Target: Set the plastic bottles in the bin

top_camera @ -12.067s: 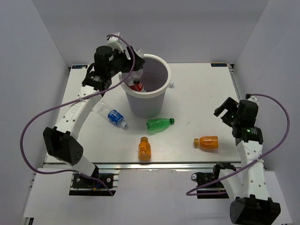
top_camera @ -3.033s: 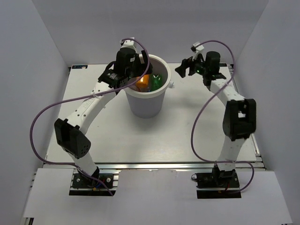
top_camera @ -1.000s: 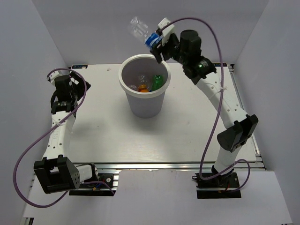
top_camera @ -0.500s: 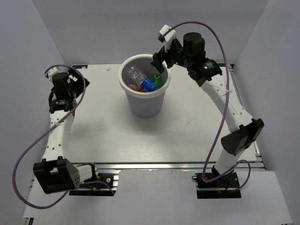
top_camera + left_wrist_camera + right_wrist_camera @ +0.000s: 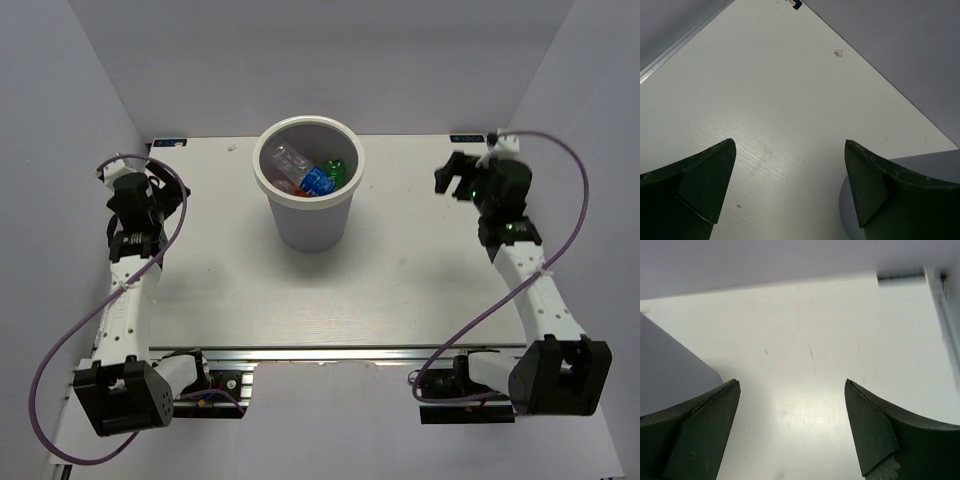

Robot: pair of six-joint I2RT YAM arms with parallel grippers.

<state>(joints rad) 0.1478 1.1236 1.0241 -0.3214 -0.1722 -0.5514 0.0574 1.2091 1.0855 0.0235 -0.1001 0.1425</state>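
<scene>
The bin (image 5: pixel 262 186), a tall white bucket, stands at the back middle of the table. Plastic bottles lie inside it: a clear one with a blue label (image 5: pixel 316 180) on top, a green one (image 5: pixel 338 170) and a bit of orange (image 5: pixel 300 193) below. My left gripper (image 5: pixel 148 188) hovers open and empty at the table's left side, well away from the bin. On the right side my right gripper (image 5: pixel 449 180) is open and empty too. In the left wrist view the gripper (image 5: pixel 790 167) frames bare table, with the bin wall (image 5: pixel 935 162) at lower right. The right wrist view shows the gripper (image 5: pixel 790 407) over bare table, the bin (image 5: pixel 670 370) at left.
White walls close in the table on the left, back and right. A small white speck (image 5: pixel 839 52) lies near the back wall. Purple cables loop from both arms. The table (image 5: pixel 400 280) around the bin shows no bottles.
The right gripper opened and the blue-labelled bottle dropped into the bin. The right arm then swung back to the right side. The left arm moved from the bin to the left side.
</scene>
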